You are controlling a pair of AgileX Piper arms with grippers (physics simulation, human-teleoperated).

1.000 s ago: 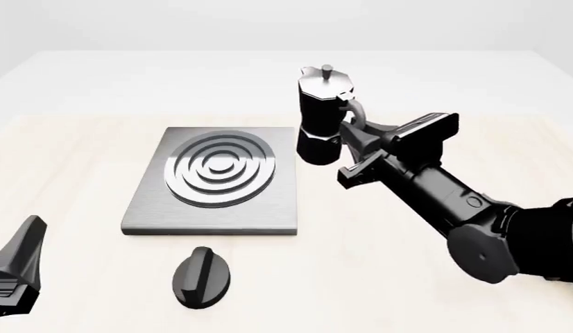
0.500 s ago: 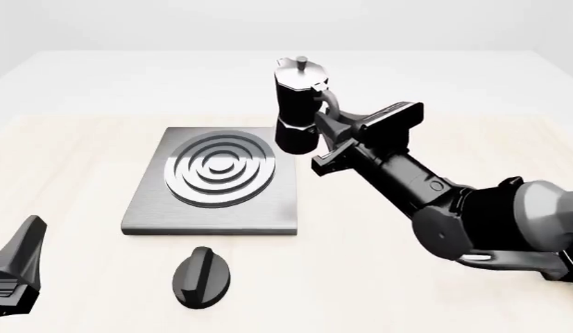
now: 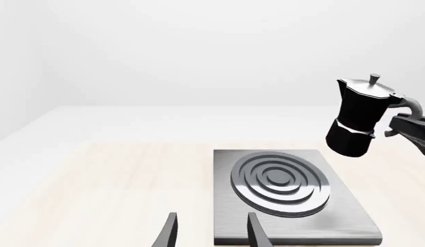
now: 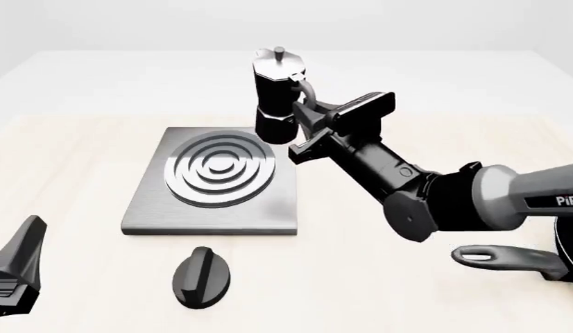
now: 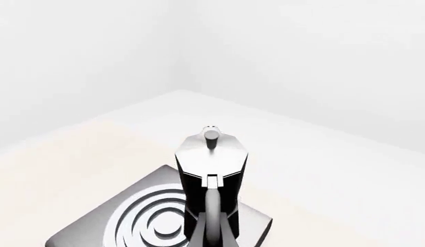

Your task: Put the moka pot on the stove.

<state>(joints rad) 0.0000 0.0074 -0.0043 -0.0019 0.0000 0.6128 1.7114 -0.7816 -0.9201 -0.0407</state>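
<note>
The black moka pot (image 4: 275, 97) with its silver lid hangs in the air, tilted slightly, above the far right corner of the stove (image 4: 148, 208). My right gripper (image 4: 306, 105) is shut on the pot's curved handle. In the right wrist view the moka pot (image 5: 211, 175) fills the centre, with the stove (image 5: 82, 231) rings below it. The left wrist view shows the moka pot (image 3: 361, 121) lifted beside the stove (image 3: 350, 211). My left gripper (image 4: 18, 267) rests low at the near left of the table, and its fingers (image 3: 255, 231) stand apart, holding nothing.
A black oval dial knob (image 4: 202, 276) lies on the table just in front of the stove. A dark long-handled pan (image 4: 508, 258) sits at the near right edge, under my right arm.
My right arm has carried the moka pot leftward and a little higher, from beside the stove's right edge to over its far right corner. The left gripper has stayed still.
</note>
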